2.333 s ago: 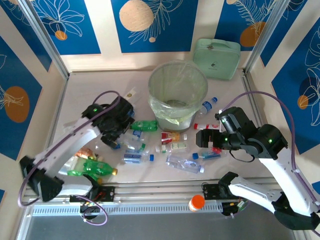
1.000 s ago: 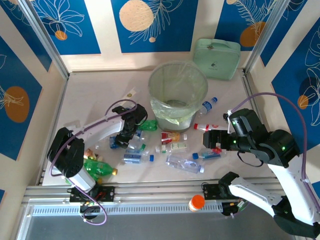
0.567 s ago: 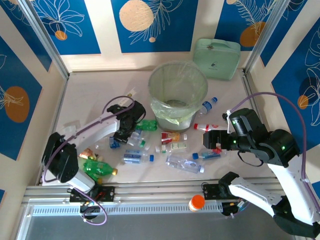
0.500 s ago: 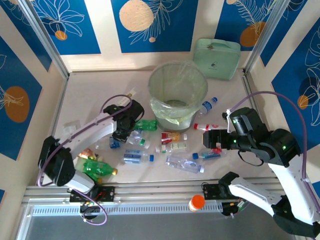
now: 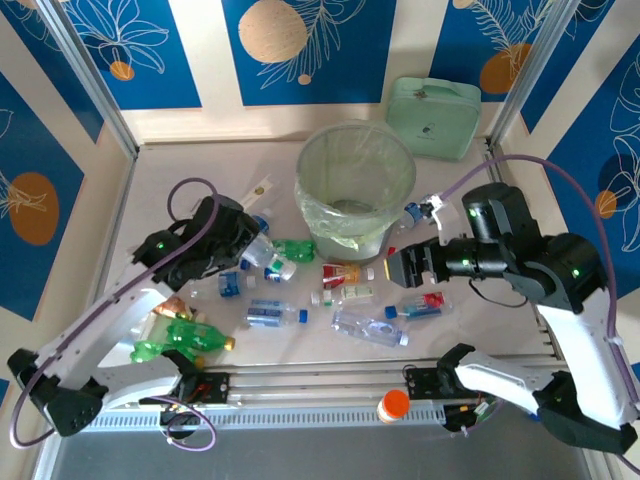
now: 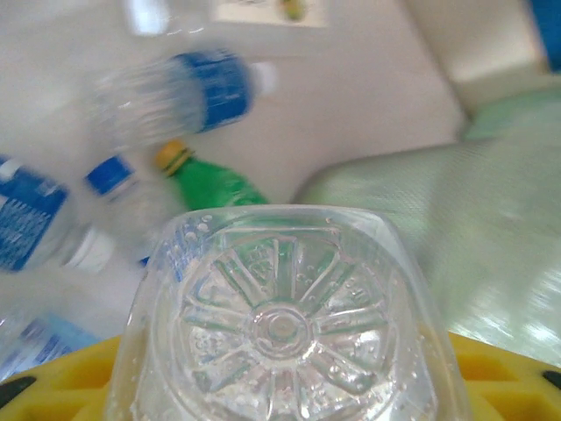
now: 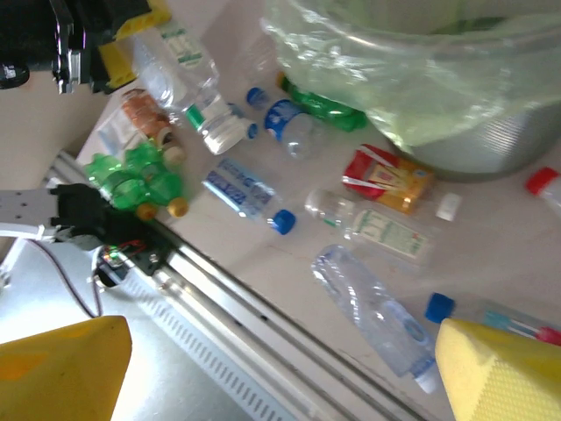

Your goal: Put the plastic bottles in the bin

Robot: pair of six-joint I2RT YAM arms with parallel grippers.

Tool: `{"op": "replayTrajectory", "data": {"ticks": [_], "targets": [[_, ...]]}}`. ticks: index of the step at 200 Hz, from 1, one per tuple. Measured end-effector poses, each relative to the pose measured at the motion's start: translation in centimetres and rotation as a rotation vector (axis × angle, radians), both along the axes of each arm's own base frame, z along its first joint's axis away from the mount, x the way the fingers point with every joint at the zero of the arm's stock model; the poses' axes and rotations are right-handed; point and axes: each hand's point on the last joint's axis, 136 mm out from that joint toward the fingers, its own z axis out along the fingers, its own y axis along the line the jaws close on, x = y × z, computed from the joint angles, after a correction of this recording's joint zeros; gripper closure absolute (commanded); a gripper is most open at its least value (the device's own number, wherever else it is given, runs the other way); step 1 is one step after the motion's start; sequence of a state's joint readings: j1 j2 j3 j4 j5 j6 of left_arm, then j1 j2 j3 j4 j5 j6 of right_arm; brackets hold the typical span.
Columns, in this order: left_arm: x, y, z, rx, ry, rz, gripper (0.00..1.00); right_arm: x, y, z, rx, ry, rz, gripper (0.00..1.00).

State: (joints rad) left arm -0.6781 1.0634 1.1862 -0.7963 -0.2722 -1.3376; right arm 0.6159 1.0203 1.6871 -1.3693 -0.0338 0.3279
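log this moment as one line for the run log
left fingers: shut on clear bottle, left of bin | right fingers: open over loose bottles | next: likely drop it in bin

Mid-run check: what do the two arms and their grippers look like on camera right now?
The left arm and right arm have white shells, black joints and wrist housings, and small green lights. A purple cable loops along each. The left gripper and right gripper are black, their fingers faced with yellow textured pads.
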Motion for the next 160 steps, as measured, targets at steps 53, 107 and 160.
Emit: {"op": "replayTrajectory", "data": {"ticks": [53, 107, 160], "targets": [[0.4, -6.0, 9.6, -0.201, -0.436, -0.382, 0.57, 2.4, 4.4, 1.9, 0.136, 0.021, 0.084, 0.09], [-0.3, -12.4, 16.1, -0.471, -0.663, -0.680, 0.58, 7.3, 6.1, 6.8, 0.515, 0.090, 0.031, 0.04], [-1.4, -15.0, 19.6, -0.628, -0.725, -0.843, 0.59, 8.0, 8.3, 9.4, 0.673, 0.183, 0.147, 0.06]]}}
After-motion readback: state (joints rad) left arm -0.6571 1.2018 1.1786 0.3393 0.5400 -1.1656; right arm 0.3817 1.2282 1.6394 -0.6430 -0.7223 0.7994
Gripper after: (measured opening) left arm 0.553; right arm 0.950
